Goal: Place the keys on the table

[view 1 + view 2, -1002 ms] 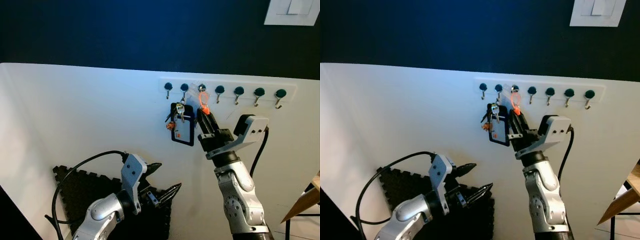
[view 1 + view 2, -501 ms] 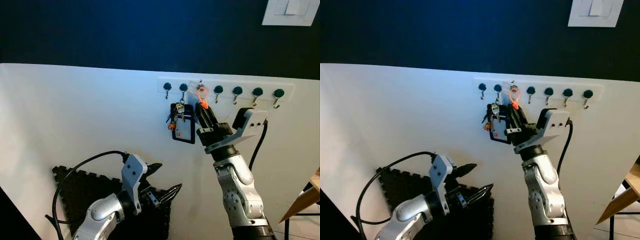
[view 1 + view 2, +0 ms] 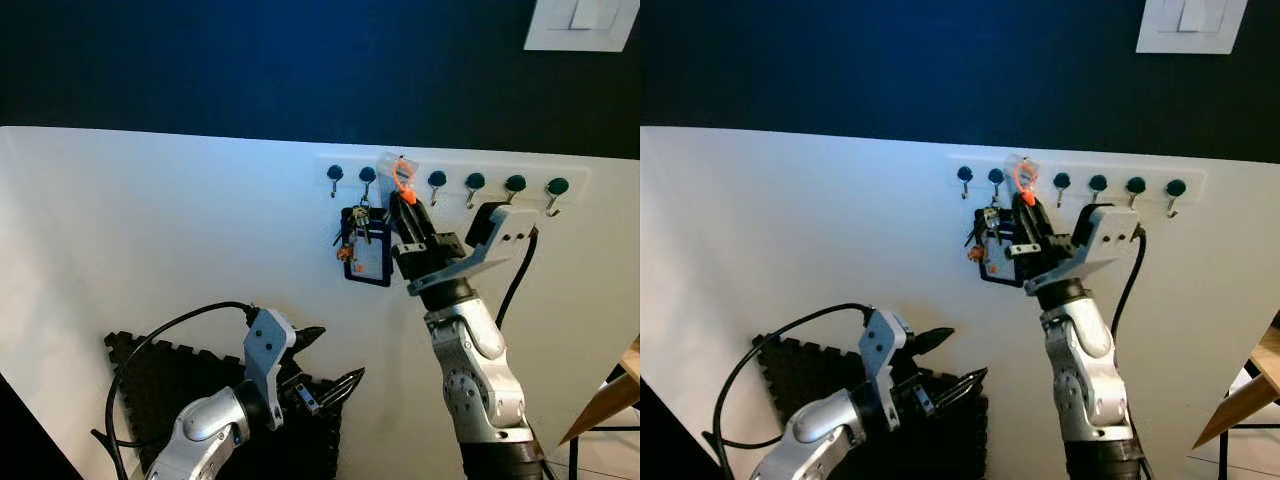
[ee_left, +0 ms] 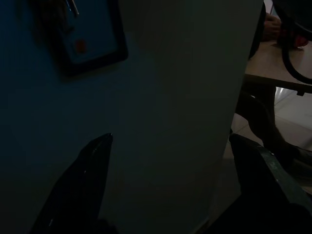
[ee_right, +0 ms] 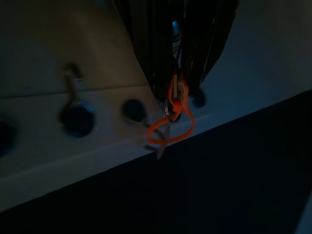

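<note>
1. Left tool (image 3: 325, 385): low and idle in front of a dark floor mat (image 3: 150, 370), fingers spread, holding nothing.
2. Right tool (image 3: 403, 207): raised to the hook rail (image 3: 455, 180), fingers pressed on the keys (image 5: 171, 108) with the orange loop (image 3: 404, 186).
3. Keys: at the third hook, touching the rail; whether the loop is free of the hook cannot be told.
4. Badge bunch (image 3: 362, 250): hangs just beside.
5. Risk: pulling outward may snag the loop, slipping the pinch, or knock the badge bunch off.
</note>
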Available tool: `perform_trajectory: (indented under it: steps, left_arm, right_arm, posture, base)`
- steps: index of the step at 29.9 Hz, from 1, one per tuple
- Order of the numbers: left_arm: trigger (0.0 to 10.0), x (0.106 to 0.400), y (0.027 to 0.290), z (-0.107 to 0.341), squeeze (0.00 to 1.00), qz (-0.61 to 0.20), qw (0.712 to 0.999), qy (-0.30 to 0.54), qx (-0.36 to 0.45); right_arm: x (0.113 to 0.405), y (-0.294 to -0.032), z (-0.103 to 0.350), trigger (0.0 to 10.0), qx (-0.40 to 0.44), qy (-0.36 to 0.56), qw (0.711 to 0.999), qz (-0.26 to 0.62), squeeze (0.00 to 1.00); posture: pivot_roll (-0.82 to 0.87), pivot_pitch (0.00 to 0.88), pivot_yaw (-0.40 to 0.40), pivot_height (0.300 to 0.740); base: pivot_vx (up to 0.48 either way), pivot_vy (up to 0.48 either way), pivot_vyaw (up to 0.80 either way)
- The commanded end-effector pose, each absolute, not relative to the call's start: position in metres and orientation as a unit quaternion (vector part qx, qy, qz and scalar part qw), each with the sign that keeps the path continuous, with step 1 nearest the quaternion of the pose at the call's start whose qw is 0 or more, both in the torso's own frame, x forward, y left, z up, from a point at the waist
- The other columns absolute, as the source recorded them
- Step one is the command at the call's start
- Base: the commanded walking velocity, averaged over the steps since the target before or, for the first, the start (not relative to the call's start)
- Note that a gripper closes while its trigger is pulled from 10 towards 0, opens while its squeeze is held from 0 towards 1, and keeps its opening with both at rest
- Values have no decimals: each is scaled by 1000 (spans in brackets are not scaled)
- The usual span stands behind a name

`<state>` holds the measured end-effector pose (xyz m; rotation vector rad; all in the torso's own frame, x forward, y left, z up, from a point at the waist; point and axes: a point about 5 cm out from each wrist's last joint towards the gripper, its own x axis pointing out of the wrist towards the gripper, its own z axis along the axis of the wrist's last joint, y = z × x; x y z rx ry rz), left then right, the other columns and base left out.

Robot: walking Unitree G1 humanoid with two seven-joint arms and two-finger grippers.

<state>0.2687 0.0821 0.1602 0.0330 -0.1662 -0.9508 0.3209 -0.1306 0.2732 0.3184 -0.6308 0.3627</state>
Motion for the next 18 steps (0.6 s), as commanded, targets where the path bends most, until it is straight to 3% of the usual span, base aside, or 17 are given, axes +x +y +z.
perform_trajectory:
  steps: [1, 18]
  left_arm:
    - [10000, 267, 82, 158, 0, -462, 884, -74, 23]
    - [10000, 267, 81, 159, 0, -461, 884, -75, 24]
  right_arm:
    - [325, -129, 271, 0, 155, -293, 927, 175, 0]
    - [330, -122, 292, 0, 177, -325, 910, 188, 0]
  posture:
    - [53, 38, 26, 740]
    - [56, 43, 24, 740]
  base:
    - [0, 0, 0]
    - [0, 0, 0]
